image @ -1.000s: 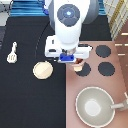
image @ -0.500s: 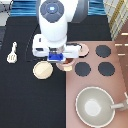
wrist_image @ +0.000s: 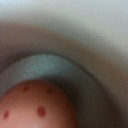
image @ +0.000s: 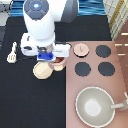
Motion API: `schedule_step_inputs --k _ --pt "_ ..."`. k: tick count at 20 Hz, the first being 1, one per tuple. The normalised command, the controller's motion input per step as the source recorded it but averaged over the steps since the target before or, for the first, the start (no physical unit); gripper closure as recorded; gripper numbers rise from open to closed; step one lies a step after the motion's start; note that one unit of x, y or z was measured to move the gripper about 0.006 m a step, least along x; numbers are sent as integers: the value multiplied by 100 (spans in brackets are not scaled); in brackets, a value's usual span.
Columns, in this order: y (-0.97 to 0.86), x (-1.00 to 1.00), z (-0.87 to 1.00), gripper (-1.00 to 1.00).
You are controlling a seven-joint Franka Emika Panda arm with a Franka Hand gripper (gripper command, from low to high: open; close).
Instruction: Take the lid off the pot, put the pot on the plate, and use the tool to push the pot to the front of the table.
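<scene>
Glossy white plastic shell above the gripper (image: 50,56); matt black bench (image: 30,100); smooth cream plate (image: 42,70); dull grey pan (image: 95,105).

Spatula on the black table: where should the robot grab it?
Probably grab the spatula by its thin handle, coming from straight above: it lies flat with nothing touching it, and its head is broad. The gripper hangs by the plate.

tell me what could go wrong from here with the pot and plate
1. The gripper holds the pot high above the table, near the plate; a careless move could knock the plate aside.
2. The hand hides most of the pot from above, so a poor hold might go unnoticed.
3. The lid lies on the stove, already off; a wide swing could sweep it.
</scene>
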Motion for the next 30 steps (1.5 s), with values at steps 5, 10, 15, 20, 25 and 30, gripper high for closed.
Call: schedule_step_inputs --k 5,10,15,20,25,30 --pt "-84 -35 -28 100" --pt "-81 -37 -38 100" --pt "-47 0 -26 100" --pt "-18 22 -32 100" --pt "-7 3 -46 100" --pt "-2 -13 -48 100"
